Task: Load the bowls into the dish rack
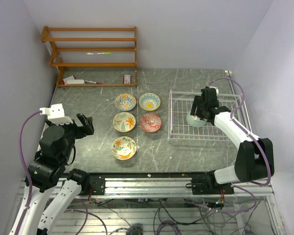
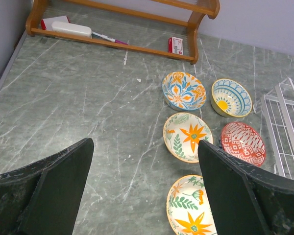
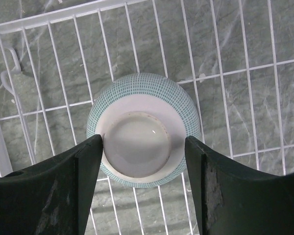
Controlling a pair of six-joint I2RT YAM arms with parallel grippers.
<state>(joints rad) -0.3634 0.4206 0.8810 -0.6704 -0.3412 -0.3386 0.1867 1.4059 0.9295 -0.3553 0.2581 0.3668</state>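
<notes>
Five bowls sit on the grey table in two columns: a cream, blue and orange floral bowl (image 1: 125, 102), a blue-yellow bowl (image 1: 149, 102), a cream floral bowl (image 1: 124, 122), a red bowl (image 1: 150, 122) and a cream floral bowl (image 1: 124, 148). The mint green bowl (image 3: 142, 98) lies base up inside the white wire dish rack (image 1: 206, 138). My right gripper (image 3: 144, 138) is open, its fingers either side of that bowl's base. My left gripper (image 2: 144, 144) is open and empty above the table, left of the bowls. The nearest cream bowl (image 2: 188, 210) lies by its right finger.
An orange-brown wooden shelf unit (image 1: 93, 49) stands at the back left, with a white box, a pen and a small red box (image 1: 128, 79) on its lowest shelf. Walls close in on the left, back and right. The rack's edge (image 2: 279, 127) shows right of the red bowl.
</notes>
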